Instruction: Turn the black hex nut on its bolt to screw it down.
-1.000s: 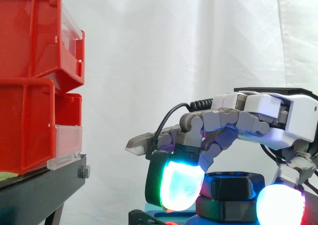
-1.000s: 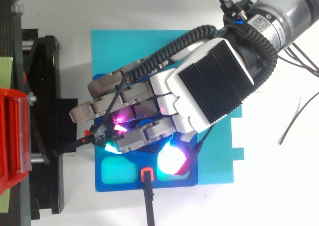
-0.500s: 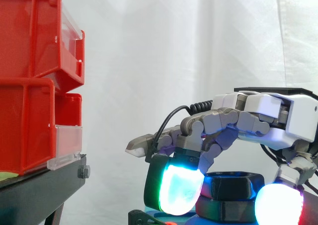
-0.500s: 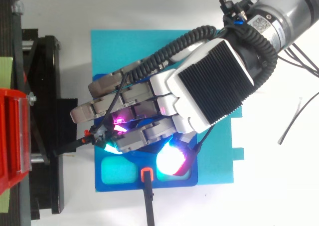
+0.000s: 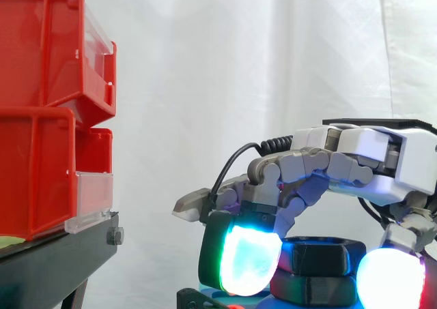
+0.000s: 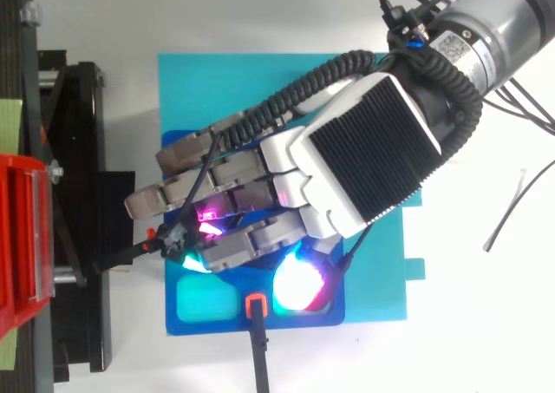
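Grey-and-white robot hand remains curled round the black hex nut, rotated slightly since the earlier frame.

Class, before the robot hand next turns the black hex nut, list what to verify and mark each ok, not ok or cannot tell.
1. The robot hand is above the black hex nut: ok.
2. Its fingertips are curled at both sides of the nut: ok.
3. Firm grip on the nut: cannot tell.
4. Nut sits level: ok.
5. The red bins stand apart from the robot hand: ok.
6. Bolt thread left below the nut: cannot tell.
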